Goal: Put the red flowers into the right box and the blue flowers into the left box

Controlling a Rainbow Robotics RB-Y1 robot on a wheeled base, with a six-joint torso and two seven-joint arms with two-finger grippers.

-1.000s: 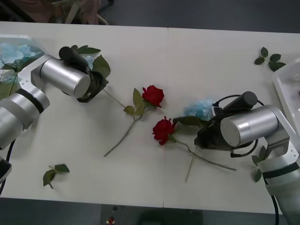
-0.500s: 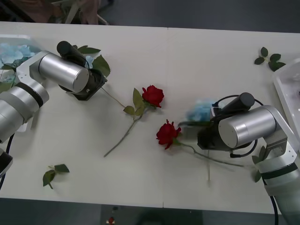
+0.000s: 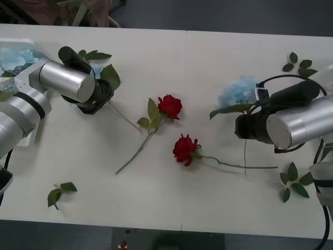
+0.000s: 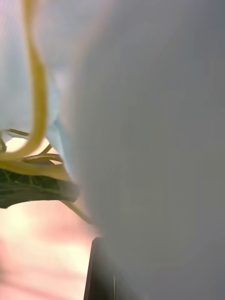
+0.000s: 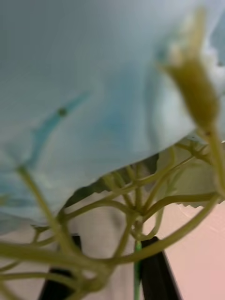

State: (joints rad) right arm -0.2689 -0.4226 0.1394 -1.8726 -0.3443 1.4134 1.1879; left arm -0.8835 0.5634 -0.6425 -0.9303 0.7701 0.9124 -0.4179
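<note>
Right, my right gripper (image 3: 244, 126) is pinching 1 blue flower (image 3: 238, 91) by the stem, lifted off the table (image 3: 208, 52) w/ stem dangling, near the right edge. My left gripper (image 3: 101, 92) is closing on another blue flower (image 5: 93, 93) beside the left box (image 3: 21, 42), which already holds blue blooms. 2 red flowers (image 3: 169, 106) lie mid-table. To do this well: keep the grip firm, carry the right one high across so the stem clears the roses, lower blooms fully inside the rim before releasing.

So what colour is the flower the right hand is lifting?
Pale sky blue; the flower at the right hand shows best in the front view.
</note>
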